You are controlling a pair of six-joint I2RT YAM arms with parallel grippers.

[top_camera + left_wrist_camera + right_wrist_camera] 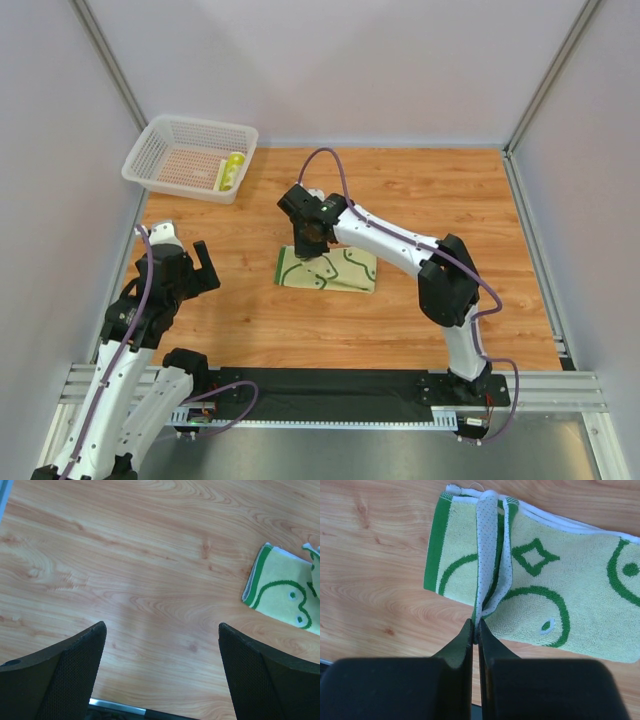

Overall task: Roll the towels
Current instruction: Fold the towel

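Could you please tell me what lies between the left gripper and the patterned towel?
Nothing but bare wooden table; the left wrist view shows it, with the open left gripper well clear of the towel.

right pincer [475, 630] pinching raised fold, patterned towel [570, 600]

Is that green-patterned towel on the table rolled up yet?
Not yet. The towel lies mostly flat on the table; the right gripper pinches one edge up into a fold.
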